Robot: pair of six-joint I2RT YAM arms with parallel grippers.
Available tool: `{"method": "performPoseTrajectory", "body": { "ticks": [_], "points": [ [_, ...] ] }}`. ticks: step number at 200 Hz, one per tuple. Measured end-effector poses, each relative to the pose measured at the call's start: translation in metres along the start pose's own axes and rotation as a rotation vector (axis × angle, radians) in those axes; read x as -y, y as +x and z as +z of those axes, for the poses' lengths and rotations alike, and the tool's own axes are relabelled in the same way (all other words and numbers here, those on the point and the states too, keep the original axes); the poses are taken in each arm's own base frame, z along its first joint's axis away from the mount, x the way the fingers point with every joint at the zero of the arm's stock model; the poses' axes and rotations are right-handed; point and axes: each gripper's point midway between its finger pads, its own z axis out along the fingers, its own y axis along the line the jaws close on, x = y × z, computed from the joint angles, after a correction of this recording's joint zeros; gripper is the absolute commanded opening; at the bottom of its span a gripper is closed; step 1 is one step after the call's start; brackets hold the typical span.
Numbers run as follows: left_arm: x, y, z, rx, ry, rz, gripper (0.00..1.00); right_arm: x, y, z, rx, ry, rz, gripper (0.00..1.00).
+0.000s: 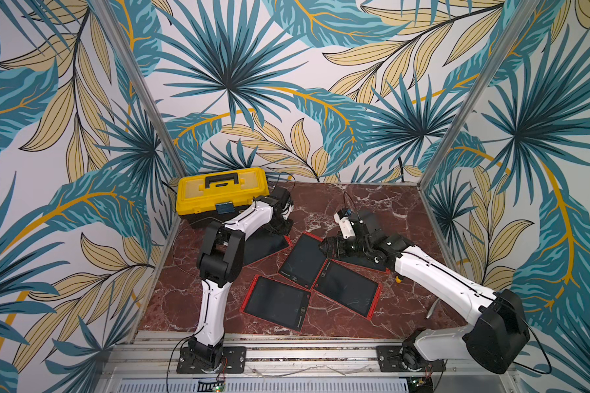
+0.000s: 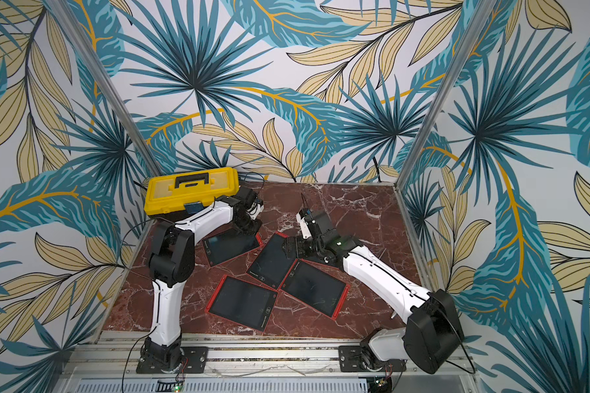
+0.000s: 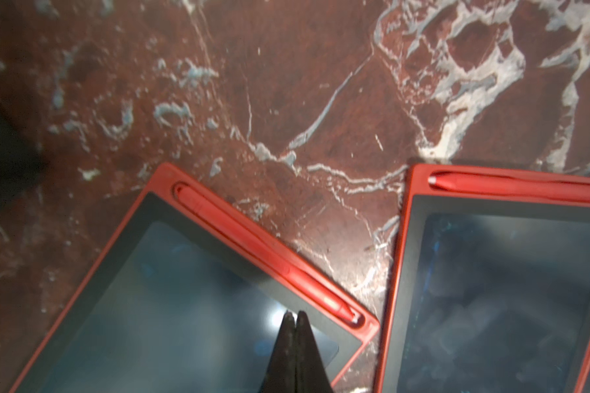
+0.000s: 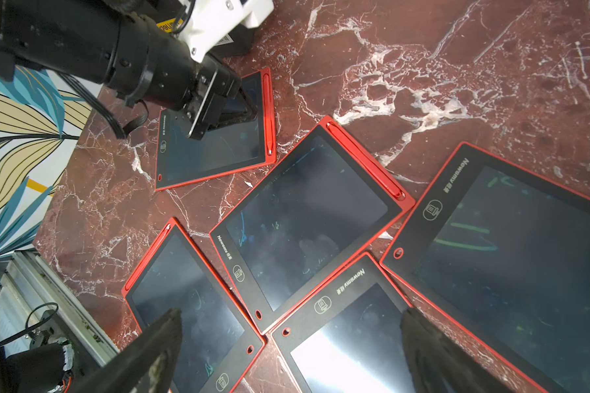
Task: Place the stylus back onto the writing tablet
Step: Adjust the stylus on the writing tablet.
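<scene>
Over the dark screen of the writing tablet (image 3: 171,272) nearest the yellow toolbox (image 1: 222,192), the left end effector (image 3: 295,318) points down with its two fingers pressed together and nothing between them. A closed tip like this suits nudging or pressing a slim thing into a groove rather than lifting it. Just beside that tip, towards the tablet's red rim, lies the stylus (image 3: 268,254). It rests lengthwise in the slot along the tablet's edge, with its pale writing end close to the end effector and its blunt end at the far end of the groove. It looks fully seated, though blur in the left wrist view leaves it unclear whether it sits flush. I judge the placement to be done or nearly so for this tablet. Across a strip of bare marbled desk (image 3: 321,85), a neighbouring tablet (image 3: 498,289) carries a second stylus (image 3: 511,185) in its own slot. Farther out, the right end effector (image 4: 292,340) hangs above the overlapping tablets in the middle of the desk. Its fingers are spread wide and empty, well apart from the stylus at the left tip.
</scene>
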Motion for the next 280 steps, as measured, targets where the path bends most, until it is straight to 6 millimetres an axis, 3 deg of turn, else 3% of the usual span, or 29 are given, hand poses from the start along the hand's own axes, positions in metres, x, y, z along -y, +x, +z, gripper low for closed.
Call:
{"method": "performPoseTrajectory", "body": {
  "ticks": [101, 280],
  "points": [
    [-0.011, -0.002, 0.022, -0.026, -0.067, 0.015, 0.0, 0.006, 0.005, 0.0, -0.015, 0.029, 0.002, 1.0],
    [-0.009, -0.005, 0.024, -0.024, -0.067, 0.079, 0.0, 0.008, 0.008, 0.0, -0.029, 0.039, 0.003, 0.99]
  ]
}}
